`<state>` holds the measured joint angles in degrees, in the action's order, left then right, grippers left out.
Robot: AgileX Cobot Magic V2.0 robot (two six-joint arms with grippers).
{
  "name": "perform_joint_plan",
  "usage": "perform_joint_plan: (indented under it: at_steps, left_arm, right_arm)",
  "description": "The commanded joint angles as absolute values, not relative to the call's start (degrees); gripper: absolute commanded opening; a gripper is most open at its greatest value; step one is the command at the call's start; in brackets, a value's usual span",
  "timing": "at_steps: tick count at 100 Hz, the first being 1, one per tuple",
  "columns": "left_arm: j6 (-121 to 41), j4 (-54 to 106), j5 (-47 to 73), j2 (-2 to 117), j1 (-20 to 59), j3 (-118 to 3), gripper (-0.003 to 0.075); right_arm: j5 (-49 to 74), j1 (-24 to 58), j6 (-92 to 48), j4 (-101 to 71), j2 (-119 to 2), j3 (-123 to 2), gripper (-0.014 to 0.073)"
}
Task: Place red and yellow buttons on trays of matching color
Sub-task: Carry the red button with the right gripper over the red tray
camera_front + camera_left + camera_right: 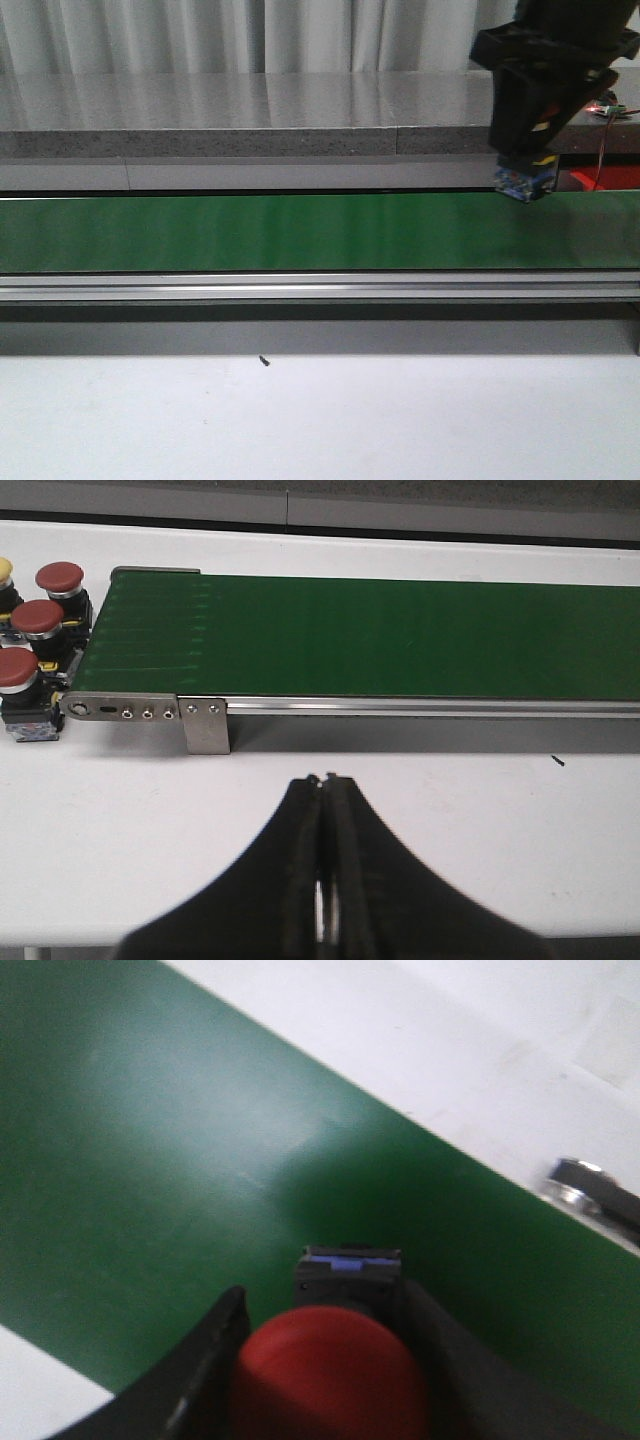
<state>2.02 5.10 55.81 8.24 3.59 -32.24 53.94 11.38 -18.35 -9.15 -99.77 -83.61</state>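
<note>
My right gripper (523,165) hangs at the belt's far right end, shut on a red button (330,1375) with a black and blue base (522,184). It is just above the green conveyor belt (300,232). Beside it, a bit of the red tray (602,180) shows at the right edge. The yellow tray is out of view. My left gripper (327,780) is shut and empty over the white table, in front of the belt's left end. There three red buttons (37,618) and part of a yellow button (4,570) stand clustered.
A grey raised ledge (250,110) runs behind the belt, and an aluminium rail (300,288) runs along its front. A metal bracket (204,725) sticks out at the belt's left end. A roller end (575,1175) shows near my right gripper.
</note>
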Motion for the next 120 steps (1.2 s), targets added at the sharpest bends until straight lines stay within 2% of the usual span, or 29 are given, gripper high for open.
perform_joint_plan:
  at_steps: [1,35,58,120]
  left_arm:
    - [1.95,5.69,51.67,9.11,4.09,-33.64,-0.002]
    - [1.95,5.69,51.67,9.11,4.09,-33.64,-0.002]
    - [1.95,5.69,51.67,9.11,4.09,-33.64,-0.002]
    - [1.95,5.69,51.67,9.11,4.09,-33.64,-0.002]
  right_arm:
    - [52.45,7.56,-17.77,-9.05,-96.56,-85.81,0.0173]
    - [47.43,-8.77,-12.86,-9.05,-97.06,-85.81,0.0171]
    - [46.58,-15.82,-12.1,-9.05,-99.82,-85.81,0.0171]
    - [37.2,-17.38,-12.1,-13.8,-108.35,-85.81,0.0171]
